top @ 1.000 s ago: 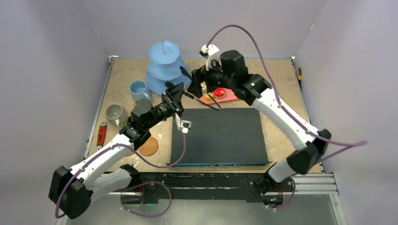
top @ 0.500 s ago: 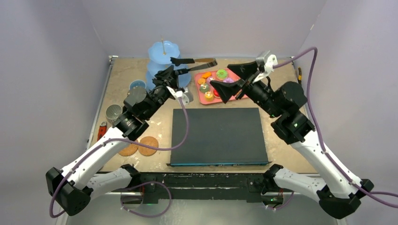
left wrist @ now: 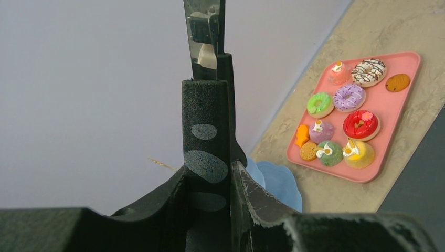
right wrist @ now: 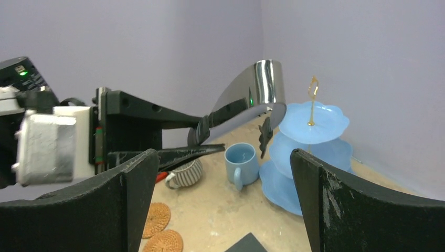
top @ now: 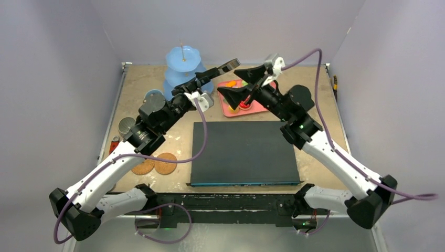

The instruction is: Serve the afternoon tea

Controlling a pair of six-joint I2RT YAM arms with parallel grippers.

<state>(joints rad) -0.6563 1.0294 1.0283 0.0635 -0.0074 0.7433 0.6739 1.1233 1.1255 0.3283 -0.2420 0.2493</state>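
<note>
My left gripper (top: 198,84) is shut on the handle of the black tongs (top: 225,67) and holds them in the air beside the light-blue three-tier stand (top: 182,73). In the left wrist view the gripper (left wrist: 210,173) clamps the tongs (left wrist: 205,63). Several small cakes, such as the red (left wrist: 360,125), green (left wrist: 320,103) and purple (left wrist: 349,97) ones, lie on the pink tray (left wrist: 404,68). My right gripper (top: 237,85) is open and empty above the tray (top: 257,107). It faces the tongs (right wrist: 246,100), the stand (right wrist: 309,142) and the light-blue mug (right wrist: 242,163).
A dark mat (top: 244,152) lies at the table's middle front. A striped grey mug (top: 126,126) stands left of the blue mug (top: 153,96). Two woven coasters (top: 157,165) and a red-handled tool (top: 113,144) lie near the left edge. Walls close in the back and both sides.
My left arm carried the tongs from the mat's far edge up and back to beside the stand. My right arm swung out to the right, then came back left over the tray.
</note>
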